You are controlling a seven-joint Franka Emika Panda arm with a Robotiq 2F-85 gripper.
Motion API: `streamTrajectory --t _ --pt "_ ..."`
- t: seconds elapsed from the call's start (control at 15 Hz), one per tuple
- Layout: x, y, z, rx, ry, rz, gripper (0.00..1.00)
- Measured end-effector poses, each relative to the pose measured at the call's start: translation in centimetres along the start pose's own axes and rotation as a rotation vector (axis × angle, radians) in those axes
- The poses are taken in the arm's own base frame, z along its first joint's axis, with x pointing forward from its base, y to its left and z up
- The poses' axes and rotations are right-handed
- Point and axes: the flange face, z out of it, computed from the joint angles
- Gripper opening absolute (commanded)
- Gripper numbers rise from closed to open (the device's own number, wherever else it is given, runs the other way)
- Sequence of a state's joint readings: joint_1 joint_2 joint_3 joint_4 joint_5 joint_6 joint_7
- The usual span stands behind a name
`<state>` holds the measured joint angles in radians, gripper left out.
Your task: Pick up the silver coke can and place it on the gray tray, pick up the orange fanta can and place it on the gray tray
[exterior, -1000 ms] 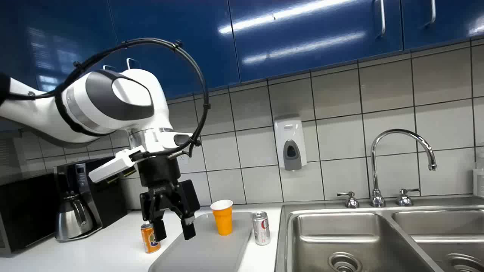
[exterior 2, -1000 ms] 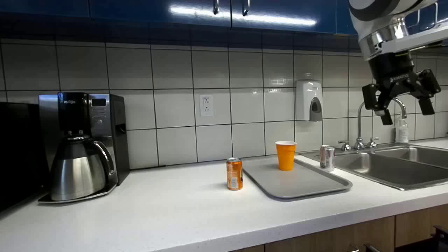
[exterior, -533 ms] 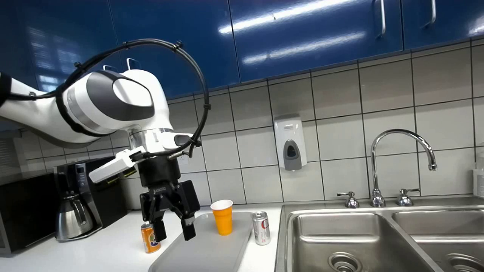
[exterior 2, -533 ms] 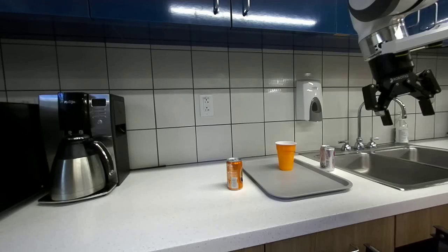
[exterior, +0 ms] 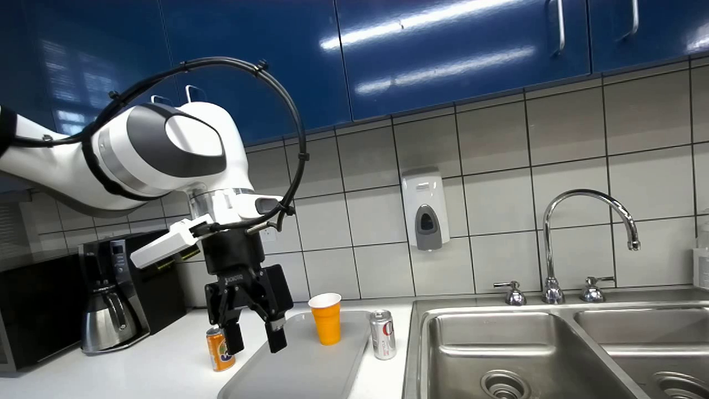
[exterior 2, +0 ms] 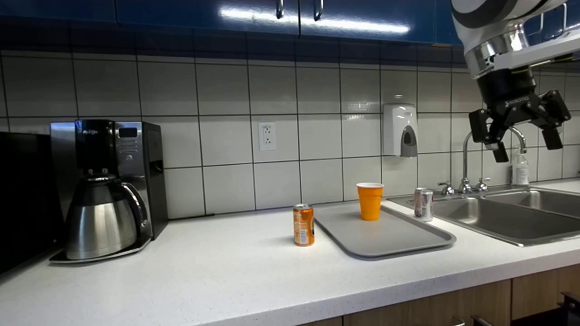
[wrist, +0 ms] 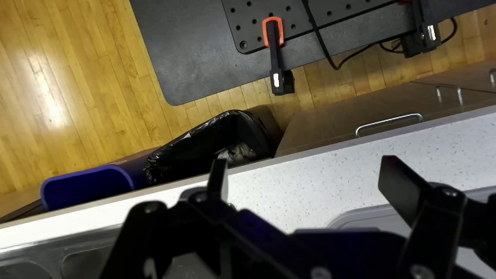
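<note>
The silver coke can (exterior: 383, 334) stands upright on the counter, between the tray and the sink. Beside it in an exterior view (exterior 2: 426, 206) a similar silvery shape shows; I cannot tell whether that is a reflection. On the tray's opposite side the orange fanta can (exterior 2: 303, 225) is upright on the white counter, partly covered by a finger in an exterior view (exterior: 220, 354). The gray tray (exterior 2: 380, 237) lies flat; one corner of the tray (wrist: 367, 220) shows in the wrist view. High above the counter my gripper (exterior: 255, 339) hangs wide open, nothing between its fingers.
An orange cup (exterior 2: 370, 203) with a pale rim stands on the tray. Near the sink (exterior: 414, 360) rises a curved faucet (exterior: 587, 193). A coffee maker (exterior 2: 102, 203) occupies one end of the counter. Below the counter edge, the wrist view shows a black-lined bin (wrist: 205, 143).
</note>
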<state>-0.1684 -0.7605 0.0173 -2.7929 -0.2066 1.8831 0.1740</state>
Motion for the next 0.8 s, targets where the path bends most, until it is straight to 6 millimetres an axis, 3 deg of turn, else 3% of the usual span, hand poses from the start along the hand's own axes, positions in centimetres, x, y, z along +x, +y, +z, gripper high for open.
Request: streamTrajectory --t 0.8 --pt "0.46 -0.49 0.51 0.003 -0.005 -0.016 1.0"
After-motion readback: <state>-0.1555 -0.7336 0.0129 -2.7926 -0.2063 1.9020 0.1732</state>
